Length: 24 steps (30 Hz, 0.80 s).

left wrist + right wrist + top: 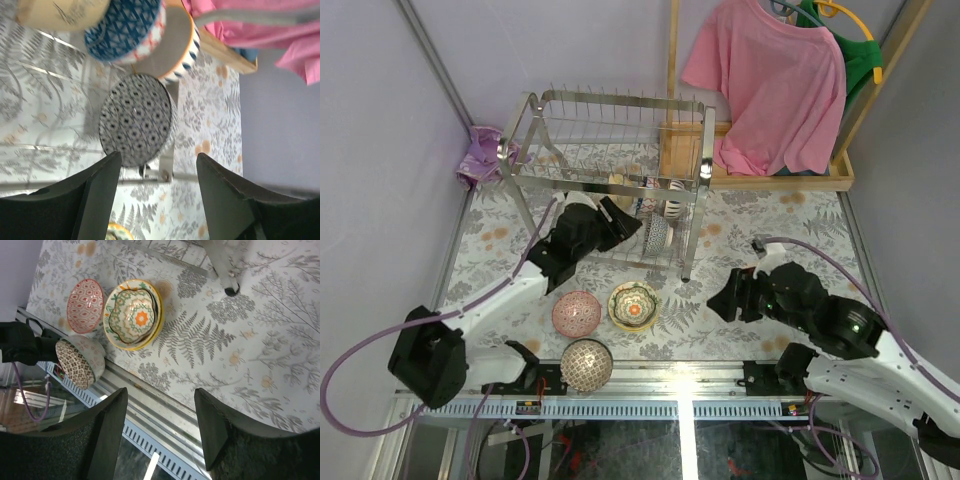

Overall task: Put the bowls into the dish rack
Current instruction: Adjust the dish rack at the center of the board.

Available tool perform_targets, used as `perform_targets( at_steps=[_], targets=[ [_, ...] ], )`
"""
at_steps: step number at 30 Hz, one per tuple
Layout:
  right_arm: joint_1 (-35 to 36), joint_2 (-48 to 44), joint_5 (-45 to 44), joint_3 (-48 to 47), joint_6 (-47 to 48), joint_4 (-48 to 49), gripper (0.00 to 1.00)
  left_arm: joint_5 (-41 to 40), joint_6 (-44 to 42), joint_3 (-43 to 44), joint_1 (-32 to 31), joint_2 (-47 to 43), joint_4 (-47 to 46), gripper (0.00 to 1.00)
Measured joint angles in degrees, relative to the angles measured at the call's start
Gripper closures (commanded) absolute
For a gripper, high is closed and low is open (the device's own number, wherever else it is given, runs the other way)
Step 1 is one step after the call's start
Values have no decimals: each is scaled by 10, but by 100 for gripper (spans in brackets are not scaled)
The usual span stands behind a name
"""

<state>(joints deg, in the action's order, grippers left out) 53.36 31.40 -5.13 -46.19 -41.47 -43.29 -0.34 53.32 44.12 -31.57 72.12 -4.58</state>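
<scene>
The steel wire dish rack stands at the table's back centre. In its lower tier several bowls stand on edge: a black-and-white dotted bowl, a blue one, an orange-rimmed one and a cream one. My left gripper is open and empty just in front of the dotted bowl, at the rack's lower tier. On the table near the front lie a pink bowl, a yellow-green bowl and a brown patterned bowl. My right gripper hangs open and empty, right of them.
A pink T-shirt hangs on a wooden stand at the back right. Purple cloth lies crumpled at the back left. The rack's front foot stands on the fern-print cloth. A metal rail runs along the near edge.
</scene>
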Motion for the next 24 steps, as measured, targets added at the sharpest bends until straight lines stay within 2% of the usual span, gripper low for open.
perform_targets(
  at_steps=[9, 14, 19, 24],
  targets=[
    [0, 125, 1, 24, -15, 163, 37, -66, -7, 0, -160, -121, 137, 38],
    [-6, 204, 2, 24, -24, 243, 37, -94, 0, 0, -219, -195, 201, 38],
    [-54, 251, 17, 42, -48, 323, 40, -116, 16, -5, -271, -261, 249, 37],
    [-108, 285, 31, 73, -83, 382, 40, -128, 24, -5, -317, -270, 273, 37]
  ],
)
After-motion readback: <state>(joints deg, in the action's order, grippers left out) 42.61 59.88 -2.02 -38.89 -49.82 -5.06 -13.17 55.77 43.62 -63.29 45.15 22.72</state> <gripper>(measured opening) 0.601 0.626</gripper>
